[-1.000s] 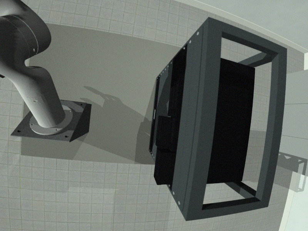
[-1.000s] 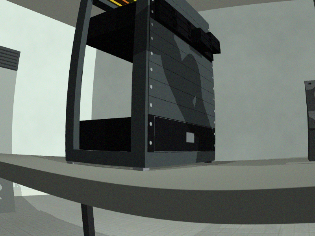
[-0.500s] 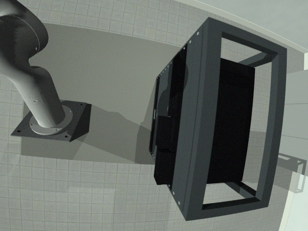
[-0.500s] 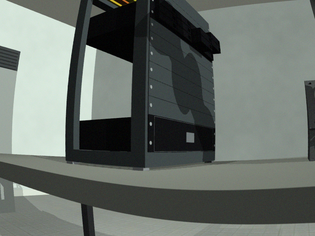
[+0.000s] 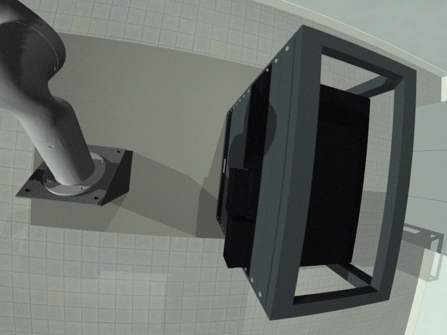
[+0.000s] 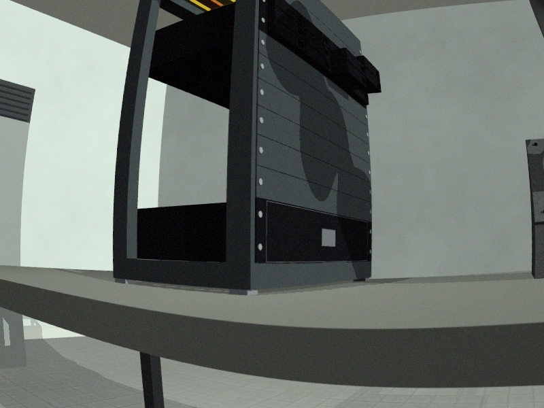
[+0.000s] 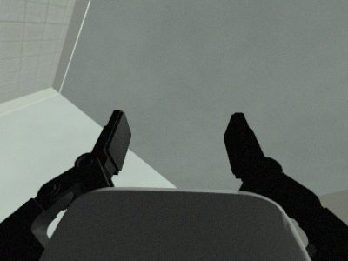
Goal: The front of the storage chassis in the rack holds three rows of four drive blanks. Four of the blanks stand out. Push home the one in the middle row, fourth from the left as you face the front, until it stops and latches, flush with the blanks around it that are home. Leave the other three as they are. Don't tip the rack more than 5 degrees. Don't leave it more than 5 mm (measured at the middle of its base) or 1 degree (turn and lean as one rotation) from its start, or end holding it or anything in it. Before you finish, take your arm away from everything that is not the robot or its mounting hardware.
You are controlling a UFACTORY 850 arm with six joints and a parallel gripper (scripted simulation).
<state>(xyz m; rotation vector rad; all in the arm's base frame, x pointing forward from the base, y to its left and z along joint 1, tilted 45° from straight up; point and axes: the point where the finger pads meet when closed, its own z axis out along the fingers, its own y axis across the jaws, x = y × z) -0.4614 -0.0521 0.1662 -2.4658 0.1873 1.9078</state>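
Observation:
The dark grey rack (image 5: 317, 173) stands on the table; it also shows in the exterior view (image 6: 245, 145). The black storage chassis (image 6: 320, 48) sits at the top of its front. Some drive blanks (image 6: 366, 77) stand out from the chassis at its right end, and from above they show as black blocks (image 5: 239, 216) in front of the rack. I cannot tell the rows apart. My gripper (image 7: 177, 123) is open and empty in the wrist view, facing a plain grey wall. It is out of the top and exterior views; only the arm (image 5: 43, 100) shows there.
The arm's base plate (image 5: 75, 180) is bolted to the table left of the rack. A black unit with a pale label (image 6: 318, 236) fills the rack's bottom slot, under several grey blanking panels (image 6: 311, 145). The table's front edge (image 6: 272, 338) curves below.

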